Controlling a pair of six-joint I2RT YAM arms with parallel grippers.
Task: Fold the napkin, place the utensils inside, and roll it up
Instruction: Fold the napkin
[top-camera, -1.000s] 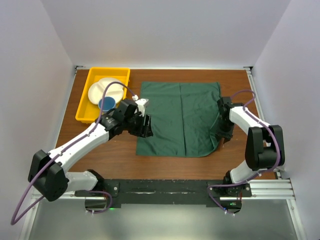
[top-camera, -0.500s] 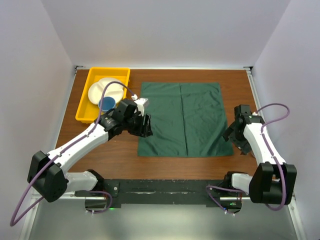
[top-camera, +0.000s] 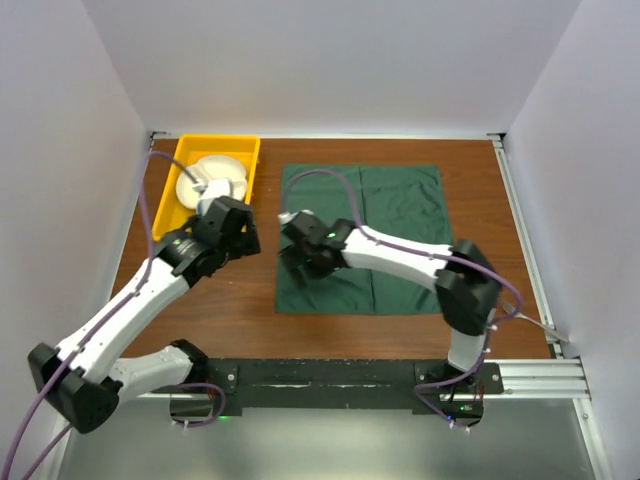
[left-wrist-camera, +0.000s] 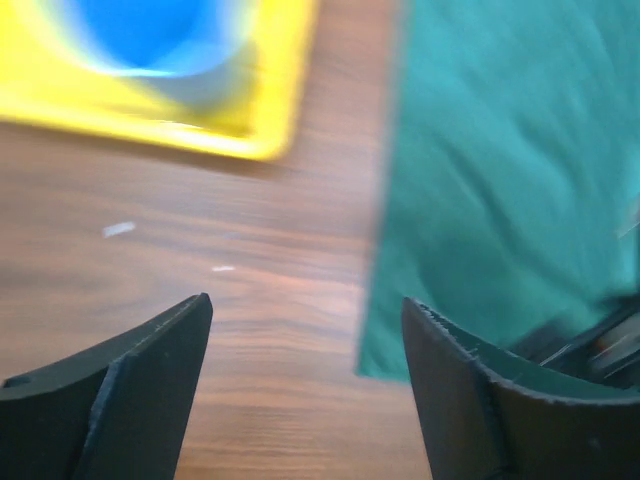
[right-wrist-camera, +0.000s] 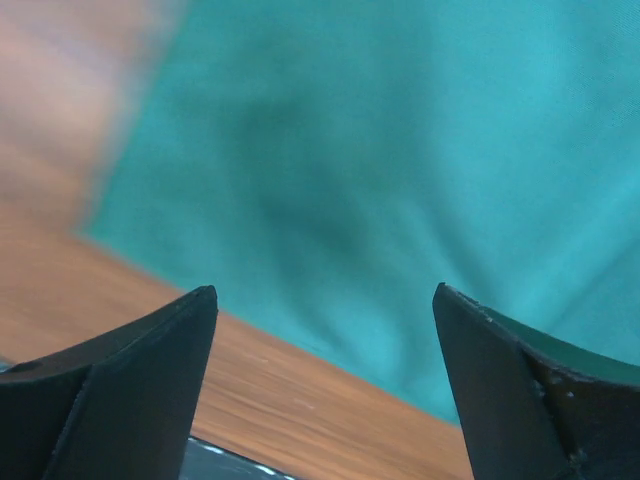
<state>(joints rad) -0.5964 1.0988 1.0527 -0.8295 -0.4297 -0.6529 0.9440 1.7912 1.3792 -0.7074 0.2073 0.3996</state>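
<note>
The dark green napkin (top-camera: 385, 225) lies spread flat on the wooden table, with a crease down its middle. My right gripper (top-camera: 298, 265) hovers open over the napkin's near left part; in the right wrist view (right-wrist-camera: 325, 289) only cloth and the napkin's edge on the wood lie between its fingers. My left gripper (top-camera: 240, 238) stands open just left of the napkin, beside the tray's near right corner. The left wrist view (left-wrist-camera: 305, 300) shows bare wood between its fingers and the napkin's near left corner (left-wrist-camera: 480, 200) to the right. A fork shows at the table's right edge in the top view.
A yellow tray (top-camera: 245, 150) sits at the back left with a white divided plate (top-camera: 220, 172) in it. A blue cup (left-wrist-camera: 160, 35) stands in the tray's near end. White walls close in the table's left, back and right sides.
My right arm let go of the napkin's right edge, opened, and swung across to the napkin's near left part. My left gripper drew back left toward the tray and opened wider.
</note>
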